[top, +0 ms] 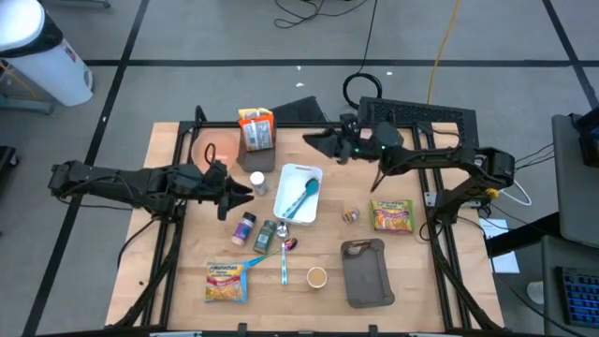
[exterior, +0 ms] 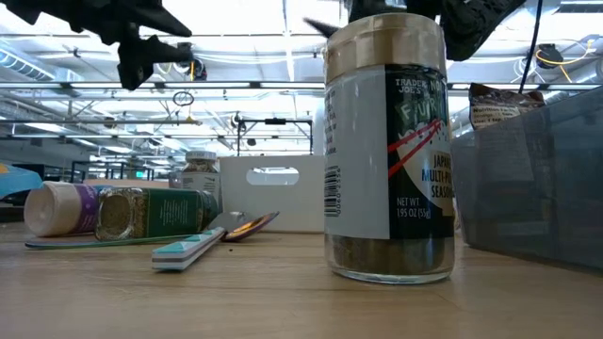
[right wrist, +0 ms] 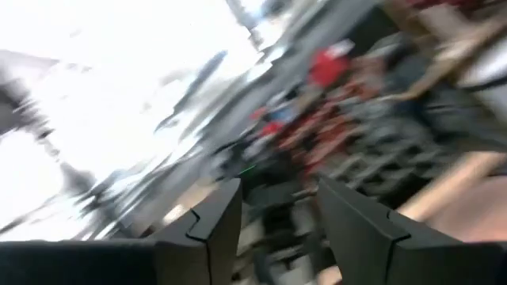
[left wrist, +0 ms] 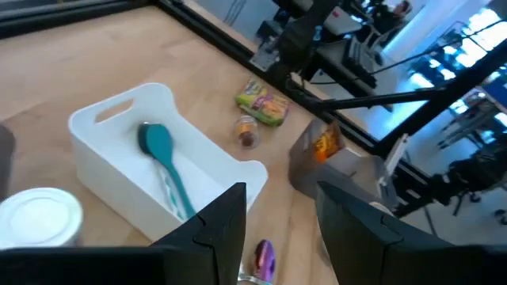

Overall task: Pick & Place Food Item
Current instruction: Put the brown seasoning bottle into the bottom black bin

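- We see the left gripper point(left wrist: 273, 229) part open, holding nothing, raised just left of the white bin point(top: 298, 195) at the tabletop's middle.
- The right gripper point(right wrist: 277, 210) hangs part open, empty, near the far edge.

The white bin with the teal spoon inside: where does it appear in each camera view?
High view: the white bin lies at the table's centre, teal spoon inside.
Low view: its handled end wall stands behind the lying jars.
Left wrist view: it fills the left half, beyond the left gripper.
Right wrist view: not in it.
Shared landmark: the teal spoon.
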Available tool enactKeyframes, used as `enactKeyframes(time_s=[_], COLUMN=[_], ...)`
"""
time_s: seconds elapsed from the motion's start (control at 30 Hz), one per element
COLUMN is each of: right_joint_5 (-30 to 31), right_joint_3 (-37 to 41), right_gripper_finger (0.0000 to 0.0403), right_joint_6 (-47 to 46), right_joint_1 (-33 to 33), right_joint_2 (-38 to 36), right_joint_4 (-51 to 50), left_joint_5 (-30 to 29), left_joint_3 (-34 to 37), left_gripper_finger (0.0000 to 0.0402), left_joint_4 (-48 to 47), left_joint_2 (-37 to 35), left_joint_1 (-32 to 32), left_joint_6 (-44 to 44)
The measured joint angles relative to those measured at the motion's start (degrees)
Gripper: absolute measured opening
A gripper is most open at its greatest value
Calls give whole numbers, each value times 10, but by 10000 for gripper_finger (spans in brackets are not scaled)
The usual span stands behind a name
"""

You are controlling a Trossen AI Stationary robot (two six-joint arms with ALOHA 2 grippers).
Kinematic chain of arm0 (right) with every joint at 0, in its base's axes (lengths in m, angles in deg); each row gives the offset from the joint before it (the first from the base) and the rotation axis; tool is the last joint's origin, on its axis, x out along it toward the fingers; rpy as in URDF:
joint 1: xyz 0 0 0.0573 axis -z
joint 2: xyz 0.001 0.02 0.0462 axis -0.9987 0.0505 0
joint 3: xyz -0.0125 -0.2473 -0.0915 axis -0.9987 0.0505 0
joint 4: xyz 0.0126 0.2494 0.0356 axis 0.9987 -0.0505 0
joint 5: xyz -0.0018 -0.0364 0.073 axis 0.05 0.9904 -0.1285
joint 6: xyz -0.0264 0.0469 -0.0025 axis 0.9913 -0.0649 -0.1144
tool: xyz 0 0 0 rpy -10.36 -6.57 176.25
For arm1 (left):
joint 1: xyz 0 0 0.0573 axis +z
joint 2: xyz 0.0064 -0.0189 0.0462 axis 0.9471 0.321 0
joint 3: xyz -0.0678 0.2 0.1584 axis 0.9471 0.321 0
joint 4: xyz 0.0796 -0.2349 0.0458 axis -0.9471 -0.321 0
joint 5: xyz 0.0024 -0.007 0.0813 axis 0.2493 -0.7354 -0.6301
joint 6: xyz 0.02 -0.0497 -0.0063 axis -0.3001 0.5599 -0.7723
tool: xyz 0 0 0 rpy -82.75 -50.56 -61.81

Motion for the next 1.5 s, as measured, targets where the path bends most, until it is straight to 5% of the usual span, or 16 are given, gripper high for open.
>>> enactKeyframes(time_s=[0.17, 0.37, 0.63, 0.87, 1.03, 1.5], right_joint_5=[-95, -110, -34, -28, 48, 99], right_joint_3=[-6, -47, -108, -121, -121, -121], right_gripper_finger=[160, 160, 160, 171, 199, 230], right_joint_6=[11, 161, 441, 497, 550, 791], right_joint_1=[-16, -78, -150, -173, -171, -169], right_joint_2=[-37, -99, -134, -135, -135, -70], right_joint_4=[-2, -213, -617, -827, -975, -1050], left_joint_5=[-4, -11, 16, 17, 4, 9], left_joint_3=[0, 0, 0, 0, 0, 0], left_gripper_finger=[159, 159, 159, 159, 159, 159], left_joint_4=[0, 15, 32, 102, 151, 215], left_joint_2=[8, 35, 89, 144, 183, 229], left_joint_1=[0, 0, -14, -51, -57, -57], left_joint_6=[7, 94, 241, 275, 289, 289])
